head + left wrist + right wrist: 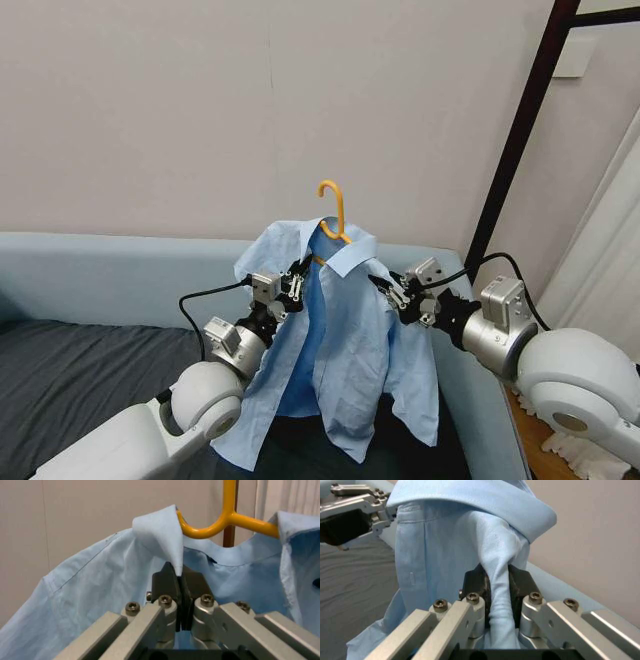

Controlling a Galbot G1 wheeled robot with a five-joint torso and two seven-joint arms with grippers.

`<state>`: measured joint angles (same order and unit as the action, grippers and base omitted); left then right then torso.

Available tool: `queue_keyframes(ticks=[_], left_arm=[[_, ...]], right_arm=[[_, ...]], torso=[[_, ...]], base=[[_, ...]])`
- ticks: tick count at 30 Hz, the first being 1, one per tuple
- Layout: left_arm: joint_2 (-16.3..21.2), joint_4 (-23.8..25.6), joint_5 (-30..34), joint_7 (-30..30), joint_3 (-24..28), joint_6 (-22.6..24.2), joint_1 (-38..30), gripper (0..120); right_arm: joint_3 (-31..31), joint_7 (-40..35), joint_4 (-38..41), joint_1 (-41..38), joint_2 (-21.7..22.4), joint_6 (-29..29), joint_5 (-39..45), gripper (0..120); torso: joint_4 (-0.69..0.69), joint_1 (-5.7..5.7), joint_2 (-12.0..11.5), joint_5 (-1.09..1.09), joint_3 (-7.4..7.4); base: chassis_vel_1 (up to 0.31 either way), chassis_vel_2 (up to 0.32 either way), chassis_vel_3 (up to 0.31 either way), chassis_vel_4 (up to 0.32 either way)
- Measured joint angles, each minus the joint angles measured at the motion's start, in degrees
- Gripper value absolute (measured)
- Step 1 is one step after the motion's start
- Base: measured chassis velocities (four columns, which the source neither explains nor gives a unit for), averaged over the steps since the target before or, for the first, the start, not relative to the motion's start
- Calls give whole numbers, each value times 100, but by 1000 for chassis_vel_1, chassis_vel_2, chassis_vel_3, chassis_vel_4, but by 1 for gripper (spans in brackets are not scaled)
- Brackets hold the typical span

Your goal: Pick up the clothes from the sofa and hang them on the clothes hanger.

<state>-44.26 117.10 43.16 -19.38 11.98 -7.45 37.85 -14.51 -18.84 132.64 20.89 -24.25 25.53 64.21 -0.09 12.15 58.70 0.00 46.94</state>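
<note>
A light blue shirt hangs on a yellow hanger held up in front of the wall. My left gripper is shut on the shirt's left front edge just under the collar; its view shows the pads pinching the blue cloth below the hanger's yellow neck. My right gripper is shut on the right shoulder, with a fold of cloth bunched between its pads. The shirt's tails dangle over the sofa.
The light blue sofa back and dark grey seat lie below. A dark rack pole slants up at the right, with a white curtain beside it. My left gripper shows close by at the left edge of the right wrist view.
</note>
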Motion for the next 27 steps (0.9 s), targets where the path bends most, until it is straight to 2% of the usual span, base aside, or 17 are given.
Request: queue_keyframes(ticks=[4, 8, 11, 12, 14, 15, 16, 20, 21, 24, 25, 27], left_arm=[[76, 46, 9, -44, -154, 32, 179, 0], [155, 149, -73, -49, -425, 126, 568, 7], [270, 330, -222, -126, -587, 329, 804, 24], [270, 330, -222, -126, -587, 329, 804, 24], [353, 469, -265, -187, -726, 432, 939, 34], [353, 469, -265, -187, -726, 432, 939, 34], [404, 549, -298, -192, -822, 447, 1049, 39], [501, 837, -469, -192, -1131, 413, 1556, 56], [501, 837, -469, -192, -1131, 413, 1556, 56], [507, 1132, -683, -179, -1457, 276, 2159, 71], [507, 1132, -683, -179, -1457, 276, 2159, 71], [485, 1271, -748, -183, -1645, 187, 2593, 78]], right_arm=[[-9, 0, -10, -46, -5, -2, 4, 7], [-22, -9, 0, -87, 6, -2, 56, 7], [-63, -78, 21, -153, -1, -2, 153, 7], [-63, -78, 21, -153, -1, -2, 153, 7], [-81, -194, 45, -177, -15, 3, 261, 7], [-81, -194, 45, -177, -15, 3, 261, 7], [-93, -315, 67, -195, -28, 29, 350, 7], [-100, -519, 128, -206, -27, 55, 586, 7], [-100, -519, 128, -206, -27, 55, 586, 7], [-9, -604, 174, -174, -20, 55, 707, 7], [-9, -604, 174, -174, -20, 55, 707, 7], [111, -655, 195, -89, 27, 55, 711, 7]], torso=[[0, 0, 0, 0, 0], [1, 0, 0, -2, 0], [0, 0, 0, -1, 0], [0, 0, 0, -1, 0], [0, 0, 0, -1, 0], [0, 0, 0, -1, 0], [0, 0, 0, -1, 0], [1, 0, 0, 0, 0], [1, 0, 0, 0, 0], [0, 0, 0, -1, 0], [0, 0, 0, -1, 0], [1, 0, 0, 0, 0]], base=[[0, 0, 0, 0], [0, 0, 0, 0], [0, 0, 0, 0], [0, 0, 0, 0], [0, 0, 0, 0], [0, 0, 0, 0], [0, 0, 0, 0], [0, 0, 0, 0], [0, 0, 0, 0], [0, 0, 0, 0], [0, 0, 0, 0], [0, 0, 0, 0]])
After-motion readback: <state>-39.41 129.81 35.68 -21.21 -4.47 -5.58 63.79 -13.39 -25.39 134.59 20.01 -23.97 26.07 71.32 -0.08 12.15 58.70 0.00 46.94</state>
